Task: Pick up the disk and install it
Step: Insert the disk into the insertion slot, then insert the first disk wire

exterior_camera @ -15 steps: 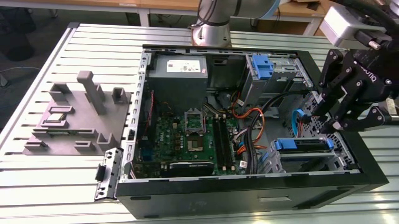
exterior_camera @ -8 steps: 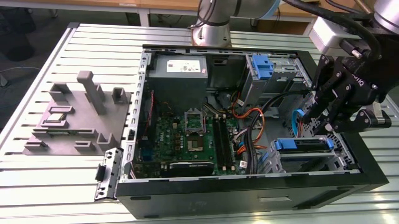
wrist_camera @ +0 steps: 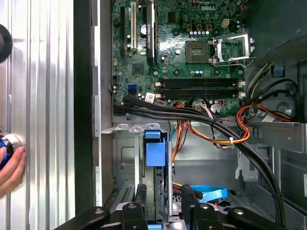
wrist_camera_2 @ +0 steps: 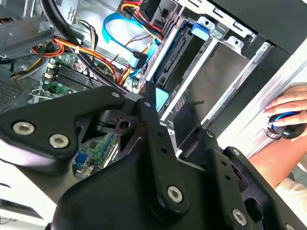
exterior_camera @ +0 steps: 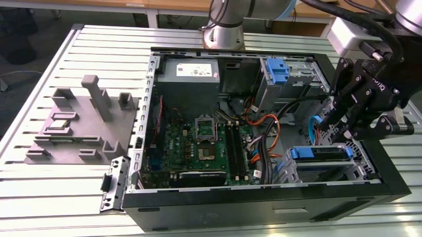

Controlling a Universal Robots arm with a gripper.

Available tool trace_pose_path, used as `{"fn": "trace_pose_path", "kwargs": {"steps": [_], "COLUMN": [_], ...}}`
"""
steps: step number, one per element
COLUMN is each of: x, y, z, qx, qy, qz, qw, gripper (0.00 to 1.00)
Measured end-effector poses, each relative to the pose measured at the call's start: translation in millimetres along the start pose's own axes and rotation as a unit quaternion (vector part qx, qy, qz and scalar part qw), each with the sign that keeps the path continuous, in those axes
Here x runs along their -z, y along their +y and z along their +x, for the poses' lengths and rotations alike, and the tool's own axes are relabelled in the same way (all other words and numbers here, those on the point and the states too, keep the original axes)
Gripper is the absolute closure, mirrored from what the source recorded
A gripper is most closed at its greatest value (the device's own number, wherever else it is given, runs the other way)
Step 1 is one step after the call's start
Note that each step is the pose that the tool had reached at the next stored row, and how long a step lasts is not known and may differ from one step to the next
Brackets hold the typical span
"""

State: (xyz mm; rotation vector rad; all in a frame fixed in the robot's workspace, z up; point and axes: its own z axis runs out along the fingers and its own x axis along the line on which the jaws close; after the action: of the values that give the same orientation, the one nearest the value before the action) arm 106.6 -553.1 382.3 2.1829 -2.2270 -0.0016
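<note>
The open black desktop computer case (exterior_camera: 264, 207) lay on its side on the ribbed aluminium bench (exterior_camera: 39, 207), its long black wall nearest in the exterior view. Just behind that wall, in the case's near corner on the exterior view's right, sat the disk (exterior_camera: 321, 154), a flat grey metal drive in a blue plastic carrier. It stood on edge in the silver metal drive cage (exterior_camera: 359, 170). Its long axis ran along the near wall, from the exterior view's left to its right. Its blue tab end pointed left, toward the green motherboard (exterior_camera: 197, 143).

The black two-fingered tool (exterior_camera: 347, 134) hung directly over the disk. In the first wrist view its fingers (wrist_camera: 140, 201) stood apart, one on each side of the drive's thin edge. They were spread, not clenched. Orange wires (wrist_camera: 178, 186) showed through the gap beside one finger, and the tool gripped nothing.

In the first wrist view a person's hand (wrist_camera: 10, 167) rested on the bench outside the case wall, touching a round blue-ringed button (wrist_camera: 4, 143).

Farther off, a grey plastic fixture block (exterior_camera: 79, 128) stood on the bench beside the case, on the exterior view's left. At the far end of the case sat a grey power supply box (exterior_camera: 189, 71) with a white label. A second blue plastic bracket (exterior_camera: 277, 69) sat in the far right bay. The arm's silver base (exterior_camera: 221, 34) rose beyond the far wall.
</note>
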Motion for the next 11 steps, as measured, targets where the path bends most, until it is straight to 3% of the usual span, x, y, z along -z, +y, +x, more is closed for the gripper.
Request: {"fn": "trace_pose_path", "kwargs": {"steps": [11], "x": [-2.5], "y": [0.0], "z": [-2.8], "qx": [0.000], "qy": [-0.0009], "qz": [0.0002], "qw": [1.0000], "gripper": [0.58]}}
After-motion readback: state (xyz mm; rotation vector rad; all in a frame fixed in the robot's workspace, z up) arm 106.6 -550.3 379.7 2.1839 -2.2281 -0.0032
